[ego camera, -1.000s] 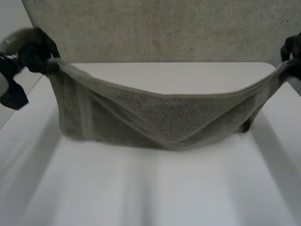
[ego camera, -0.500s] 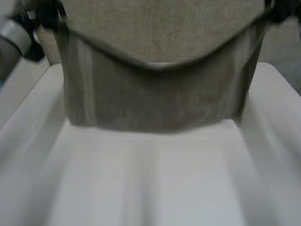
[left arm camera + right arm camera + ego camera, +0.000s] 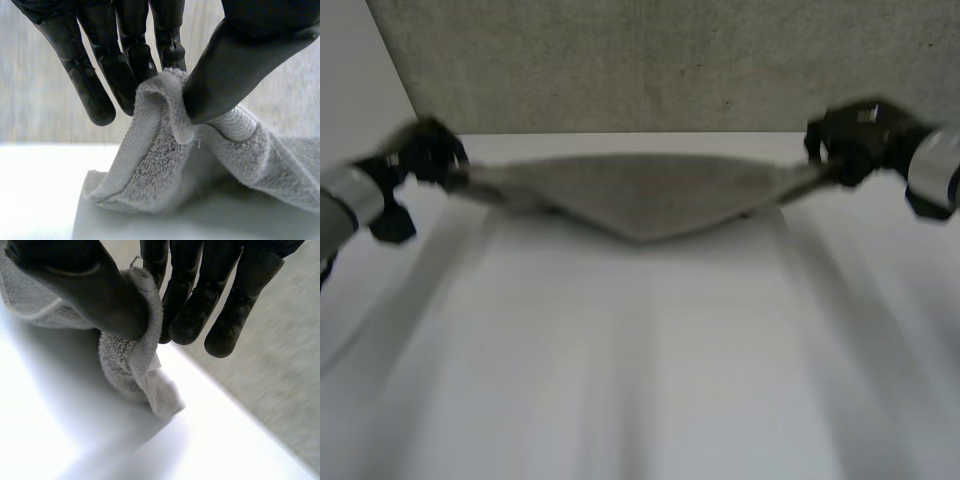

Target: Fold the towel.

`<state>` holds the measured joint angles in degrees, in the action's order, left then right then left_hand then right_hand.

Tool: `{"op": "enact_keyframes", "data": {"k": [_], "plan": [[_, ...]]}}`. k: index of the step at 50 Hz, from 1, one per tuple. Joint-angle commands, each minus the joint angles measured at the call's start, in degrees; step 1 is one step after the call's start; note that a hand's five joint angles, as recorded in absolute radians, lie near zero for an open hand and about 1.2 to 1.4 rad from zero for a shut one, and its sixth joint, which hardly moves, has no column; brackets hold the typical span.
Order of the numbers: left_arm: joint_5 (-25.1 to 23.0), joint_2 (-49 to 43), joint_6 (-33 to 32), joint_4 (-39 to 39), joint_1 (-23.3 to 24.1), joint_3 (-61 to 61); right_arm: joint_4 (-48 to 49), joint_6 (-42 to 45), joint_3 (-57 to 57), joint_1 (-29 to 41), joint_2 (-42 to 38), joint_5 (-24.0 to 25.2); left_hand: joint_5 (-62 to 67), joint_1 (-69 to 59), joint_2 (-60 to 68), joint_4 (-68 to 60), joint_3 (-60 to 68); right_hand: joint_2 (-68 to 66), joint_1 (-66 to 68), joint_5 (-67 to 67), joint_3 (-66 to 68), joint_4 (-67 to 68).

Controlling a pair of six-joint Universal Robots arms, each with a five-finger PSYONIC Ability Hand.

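While both of its ends are pinched up, the grey terry towel (image 3: 640, 195) lies with its long axis running left to right, strung between our two hands over the far part of the white worktop (image 3: 640, 390), so neither arm is nearer to it than the other. Our left hand (image 3: 425, 160) has the left end, and its wrist view shows the thumb pressing a bunched corner against the fingers. Our right hand (image 3: 850, 145) grips the right end the same way, thumb clamped over a rolled corner. Between them the cloth sags to a point on the near side. We judge that the coming move depends on both hands travelling level and together, near or far, across that axis. We cannot tell whether the sagging middle touches the worktop, nor how many layers hang there, and the underside is hidden.
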<state>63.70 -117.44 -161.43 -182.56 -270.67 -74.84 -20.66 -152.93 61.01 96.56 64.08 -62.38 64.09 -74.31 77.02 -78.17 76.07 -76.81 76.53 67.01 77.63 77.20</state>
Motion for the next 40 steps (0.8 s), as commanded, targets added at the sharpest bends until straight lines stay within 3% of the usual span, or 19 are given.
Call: {"op": "enact_keyframes", "data": {"k": [1, 7, 9, 16, 18, 29, 40], "plan": [[-4.46, 3.96, -6.77, -2.80, -5.65, -16.80, 6.32, 2.72, 18.32, -4.79, 5.34, 3.66, 5.91, -5.69, 2.98, -1.83, 3.93, -3.19, 3.47, 2.99, 2.37, 2.80], [-9.21, 10.57, -8.99, -2.36, -8.03, -23.07, 6.42, 1.94, 27.03, -11.55, 14.56, 7.52, 5.91, -5.69, 2.98, -1.83, 3.93, -3.19, 3.47, 2.99, 2.37, 2.80], [-12.80, 15.81, -8.72, -2.36, -8.90, -26.74, 6.25, 1.76, 28.70, -13.40, 17.11, 8.23, 5.91, -5.69, 2.98, -1.83, 3.93, -3.19, 3.47, 2.99, 2.37, 2.80], [-16.06, 26.37, -7.32, -0.88, -11.98, -31.85, 3.26, 0.88, 33.38, -21.24, 26.54, 11.84, 5.91, -5.69, 2.98, -1.83, 3.93, -3.19, 3.47, 2.99, 2.37, 2.80], [-16.51, 28.24, -6.44, -0.34, -12.42, -32.56, -0.07, 0.97, 33.91, -24.65, 29.16, 15.07, 5.91, -5.69, 2.98, -1.83, 3.93, -3.19, 3.47, 2.99, 2.37, 2.80], [-20.55, 37.20, -2.75, 0.36, -14.27, -37.92, -6.58, 3.25, 33.29, -37.05, 32.16, 25.80, 5.91, -5.69, 2.98, -1.83, 3.93, -3.19, 3.47, 2.99, 2.37, 2.80], [-20.55, 36.85, -2.84, -0.52, -15.41, -36.43, -7.12, 9.31, 35.75, -37.33, 30.94, 26.87, 5.91, -5.69, 2.98, -1.83, 3.93, -3.19, 3.47, 2.99, 2.37, 2.80]]}}
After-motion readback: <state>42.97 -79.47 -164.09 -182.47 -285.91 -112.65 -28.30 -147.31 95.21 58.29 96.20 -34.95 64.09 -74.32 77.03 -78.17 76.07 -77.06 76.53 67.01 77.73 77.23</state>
